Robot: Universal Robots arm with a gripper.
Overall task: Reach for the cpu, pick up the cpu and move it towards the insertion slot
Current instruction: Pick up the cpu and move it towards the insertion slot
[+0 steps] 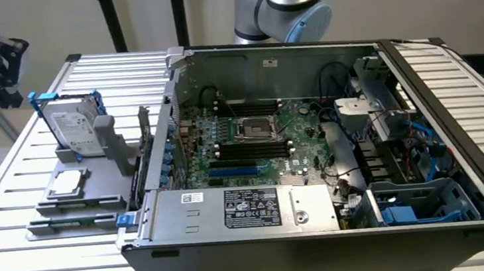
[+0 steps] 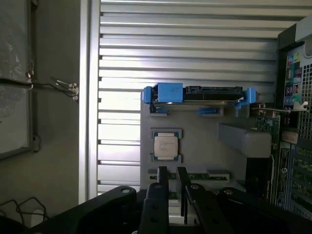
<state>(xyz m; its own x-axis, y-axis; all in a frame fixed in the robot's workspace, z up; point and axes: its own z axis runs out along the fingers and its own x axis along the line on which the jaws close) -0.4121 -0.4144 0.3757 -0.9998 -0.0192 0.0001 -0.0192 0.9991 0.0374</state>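
Over the grey holder [image 2: 204, 139], the gripper [image 2: 171, 179] hangs narrowly parted and empty, clear of the cpu [image 2: 165, 146].

Little text is legible beyond "OTIQ", part of the maker's name on the gripper. The black label [image 1: 251, 208] on the power supply [image 1: 313, 210], just in front of the motherboard [image 1: 306, 139], has unreadable white print, as does the white sticker [image 1: 193, 197] beside it. Print on the hard drive [image 1: 75, 128] and cpu [image 2: 165, 146], outside the case from the motherboard, is too small.
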